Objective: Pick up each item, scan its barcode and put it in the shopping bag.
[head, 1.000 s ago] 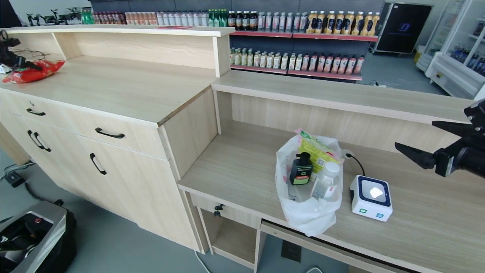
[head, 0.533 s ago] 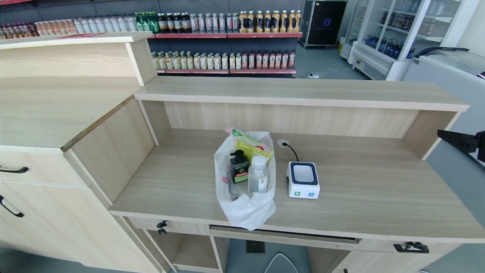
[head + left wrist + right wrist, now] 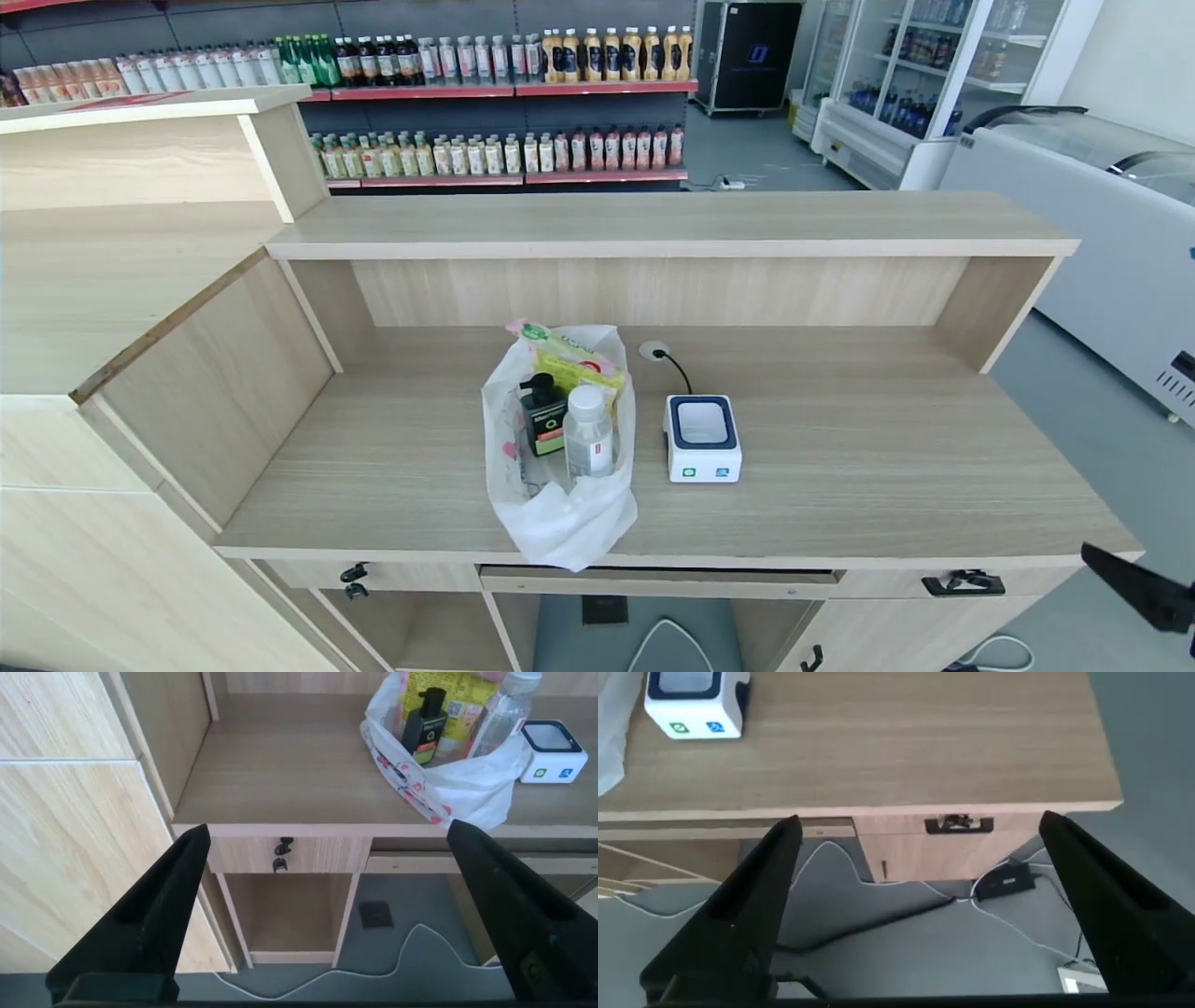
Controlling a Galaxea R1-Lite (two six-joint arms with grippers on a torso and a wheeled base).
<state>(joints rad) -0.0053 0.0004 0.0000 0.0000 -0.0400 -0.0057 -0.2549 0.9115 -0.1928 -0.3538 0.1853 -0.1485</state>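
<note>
The left gripper (image 3: 327, 829) hangs low in front of the desk (image 3: 887, 467), its fingers spread wide apart and holding nothing. In its wrist view the desk's front edge lies ahead of them. The right gripper (image 3: 920, 819) is also spread wide and holds nothing. It sits off the desk's front corner at 5 o'clock, facing a drawer handle (image 3: 966, 584).

The bag (image 3: 560, 523) stands open on the desk, and its bottom fold hangs just over the front edge. Inside it stand a black pump bottle (image 3: 542, 425) and a clear bottle (image 3: 588, 443), side by side. A yellow packet (image 3: 569, 350) leans behind them at 12 o'clock.

Just beside the bag at 3 o'clock, and apart from it, sits the scanner (image 3: 704, 439), its cable (image 3: 674, 369) running back to a hole in the top. From the scanner a wide stretch of wood runs toward 3 o'clock as far as the desk's end.

At 9 o'clock a side panel (image 3: 215, 392) closes the desk. At 12 o'clock a back wall rises to a ledge (image 3: 672, 224), and drink shelves (image 3: 504, 121) stand beyond it.
</note>
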